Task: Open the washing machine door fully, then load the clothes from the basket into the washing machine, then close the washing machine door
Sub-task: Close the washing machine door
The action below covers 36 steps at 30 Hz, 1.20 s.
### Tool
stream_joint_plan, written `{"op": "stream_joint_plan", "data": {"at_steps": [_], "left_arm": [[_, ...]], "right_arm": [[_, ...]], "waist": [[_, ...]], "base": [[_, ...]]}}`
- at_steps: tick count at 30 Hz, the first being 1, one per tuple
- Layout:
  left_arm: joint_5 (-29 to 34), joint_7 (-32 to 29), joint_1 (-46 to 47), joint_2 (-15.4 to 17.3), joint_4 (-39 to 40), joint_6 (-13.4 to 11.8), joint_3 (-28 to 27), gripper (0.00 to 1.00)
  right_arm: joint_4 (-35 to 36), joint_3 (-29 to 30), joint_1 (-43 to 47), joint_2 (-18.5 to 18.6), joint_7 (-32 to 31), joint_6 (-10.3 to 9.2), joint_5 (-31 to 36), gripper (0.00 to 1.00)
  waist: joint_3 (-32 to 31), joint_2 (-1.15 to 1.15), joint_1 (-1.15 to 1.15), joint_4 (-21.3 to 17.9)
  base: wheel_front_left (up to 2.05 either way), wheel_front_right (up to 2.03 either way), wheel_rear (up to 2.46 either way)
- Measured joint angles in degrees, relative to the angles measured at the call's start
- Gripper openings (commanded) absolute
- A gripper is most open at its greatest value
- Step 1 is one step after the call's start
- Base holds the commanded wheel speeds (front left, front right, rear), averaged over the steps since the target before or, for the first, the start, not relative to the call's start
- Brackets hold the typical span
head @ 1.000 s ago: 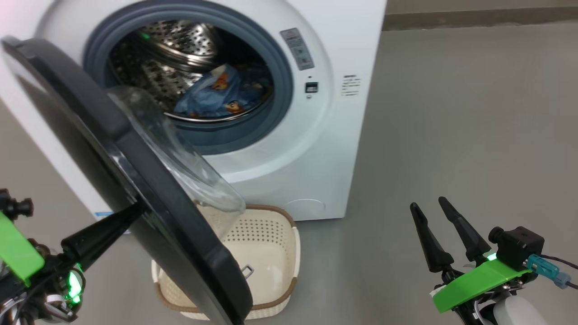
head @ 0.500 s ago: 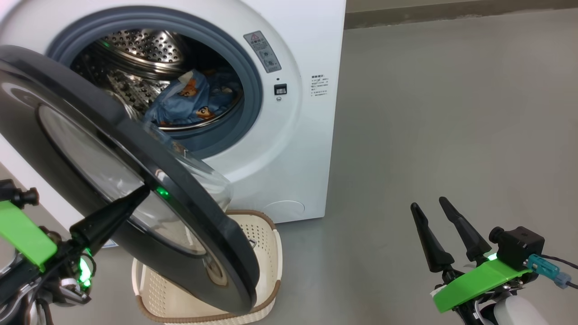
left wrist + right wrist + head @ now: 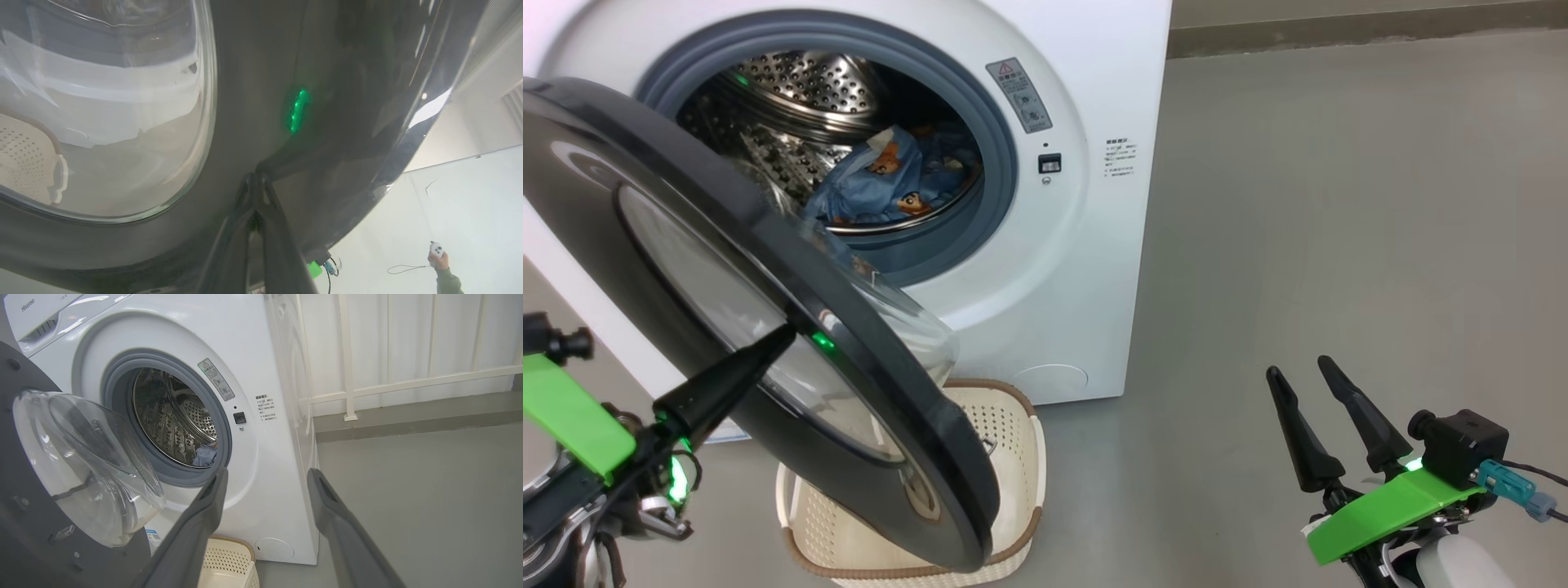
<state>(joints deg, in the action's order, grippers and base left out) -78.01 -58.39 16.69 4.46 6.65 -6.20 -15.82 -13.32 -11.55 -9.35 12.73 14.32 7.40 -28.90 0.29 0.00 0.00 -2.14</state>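
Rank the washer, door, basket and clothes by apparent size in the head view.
Largest: washer and door, alike and unranked; the door is nearer the camera and hides part of the washer.
Then: basket, partly behind the door.
Smallest: clothes in the drum.

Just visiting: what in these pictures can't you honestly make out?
1. Inside of the basket: head view, the washing machine door covers most of it, so leftovers cannot be ruled out.
2. How many clothes lie in the drum: head view, one crumpled heap.
3. Small print on the washing machine labels: too small, head and right wrist views.
4. The door's hinge side: cut off by the head view's left edge.
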Motion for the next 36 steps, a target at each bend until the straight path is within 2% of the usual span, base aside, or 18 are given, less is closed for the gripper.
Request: {"op": "stream_joint_plan", "data": {"at_steps": [4,5,7,8,9,10,14,18,22,26,29,36], "left_arm": [[1.7,0.8,-0.3,0.3,1.2,1.2,0.0,0.00],[2.1,1.3,-0.5,0.3,1.7,1.5,-0.1,0.19],[2.8,2.5,-1.1,0.3,2.6,2.0,-0.5,0.49],[3.6,3.5,-1.6,0.3,2.8,2.5,-0.7,0.88],[4.8,4.2,-2.2,0.5,2.9,3.2,-0.8,1.00],[6.7,5.6,-3.6,0.9,2.9,5.1,-0.9,1.00],[12.8,11.7,-6.3,1.3,2.9,9.7,-1.3,1.00],[18.8,19.9,-7.8,1.1,2.2,12.0,-1.5,1.00],[23.6,28.7,-9.2,0.5,0.9,13.0,-1.2,1.00],[29.3,37.8,-11.0,0.8,-0.3,13.3,1.5,1.00],[35.5,45.3,-13.0,3.0,-1.3,13.3,5.5,1.00],[43.9,59.6,-15.8,5.6,-6.2,13.3,12.3,1.00]], "right_arm": [[0.0,0.0,0.0,0.0,0.0,0.00,0.0,1.00],[0.0,0.0,0.0,0.0,0.0,0.00,0.0,1.00],[0.0,0.3,0.0,0.1,0.0,0.00,0.0,1.00],[0.0,0.4,0.0,0.1,0.0,0.00,0.0,1.00],[0.0,0.5,0.0,0.2,0.0,0.00,0.0,1.00],[0.0,0.5,0.0,0.2,0.0,0.00,0.0,1.00],[0.1,0.6,0.0,0.3,0.0,0.00,0.0,1.00],[0.1,0.6,0.0,0.5,0.0,0.00,0.0,1.00],[0.2,0.6,0.0,0.8,0.0,0.00,0.0,1.00],[0.2,0.6,0.0,1.1,0.0,0.00,0.0,1.00],[0.3,0.5,0.0,1.1,0.0,0.00,0.0,1.00],[0.5,0.5,0.0,1.2,0.0,0.00,0.0,1.00]], "waist": [[0.0,0.00,0.00,0.3],[-0.1,0.00,0.00,0.4],[-0.1,0.00,0.00,0.6],[-0.2,0.00,0.00,0.7],[-0.2,0.00,0.00,0.8],[-0.2,0.00,0.00,0.8],[-0.4,0.00,0.00,1.0],[-0.3,0.00,0.00,1.2],[-0.2,0.00,0.00,1.2],[-0.3,0.00,0.00,1.3],[-0.3,0.00,0.00,1.3],[0.0,0.00,0.00,1.3]], "base": [[0.00,0.00,0.00],[0.00,0.00,0.00],[0.00,0.00,0.00],[0.00,0.00,0.00],[0.00,0.00,0.00],[0.00,0.00,0.00],[0.00,0.00,0.00],[0.00,0.00,0.00],[0.00,0.00,0.00],[0.00,0.00,0.00],[0.00,0.00,0.00],[0.00,0.00,0.00]]}}
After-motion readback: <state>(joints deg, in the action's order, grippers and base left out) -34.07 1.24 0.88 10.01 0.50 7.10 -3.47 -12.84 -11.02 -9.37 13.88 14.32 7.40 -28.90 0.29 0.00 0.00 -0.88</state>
